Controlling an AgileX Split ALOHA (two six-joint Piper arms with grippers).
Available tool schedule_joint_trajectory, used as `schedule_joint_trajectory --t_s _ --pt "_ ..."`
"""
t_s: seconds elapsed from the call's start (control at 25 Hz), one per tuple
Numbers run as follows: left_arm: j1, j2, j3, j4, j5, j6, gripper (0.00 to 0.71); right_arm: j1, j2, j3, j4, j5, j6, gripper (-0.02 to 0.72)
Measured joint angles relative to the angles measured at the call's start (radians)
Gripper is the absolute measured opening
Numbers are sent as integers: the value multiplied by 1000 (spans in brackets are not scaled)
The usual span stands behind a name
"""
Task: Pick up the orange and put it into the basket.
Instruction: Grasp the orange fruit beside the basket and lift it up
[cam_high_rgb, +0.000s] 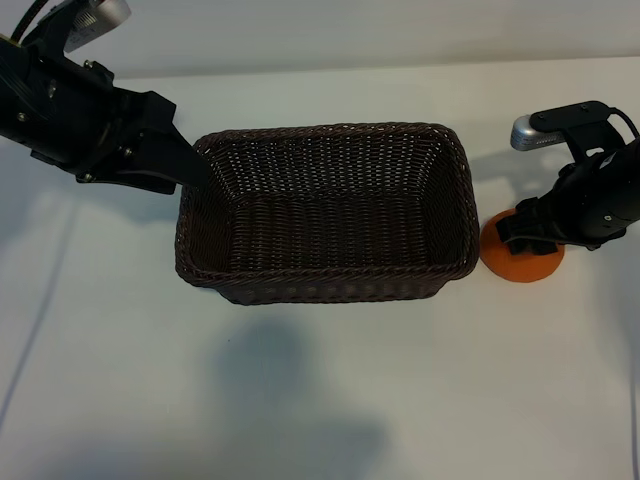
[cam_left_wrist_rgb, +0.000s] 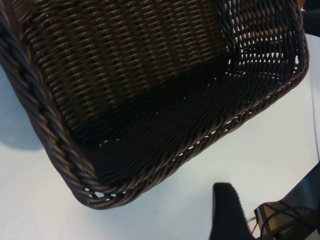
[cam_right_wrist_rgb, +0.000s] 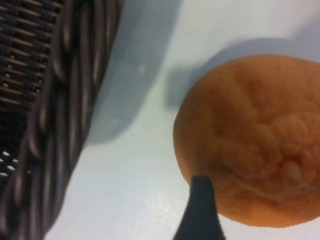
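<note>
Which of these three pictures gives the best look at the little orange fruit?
The right wrist view: the orange fills much of the picture, dimpled skin and stem nub plain. The exterior view shows it small on the table beside the basket, partly covered by the right gripper. The left wrist view shows only a bit of it.

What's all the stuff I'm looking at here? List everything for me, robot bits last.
basket: one, dark brown woven wicker, middle of the table, nothing inside it.
orange: one, bright orange, on the table just beyond the basket's right end, apart from it.
table: one, white, under everything.
left claw: one, black, at the basket's left end by the rim, open, holding nothing.
right claw: one, black, directly over the orange, open, not yet closed on it.
wrist cameras: two, silver-grey, one on each arm.
</note>
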Motion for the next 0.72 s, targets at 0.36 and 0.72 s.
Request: schedule_joint_trajectory --t_s 0.36,0.72 --pt "0 0 0 0 0 2 454 0 0 0 23 -15 0 544" --pt "0 0 0 0 -1 8 454 0 3 0 45 -20 0 544"
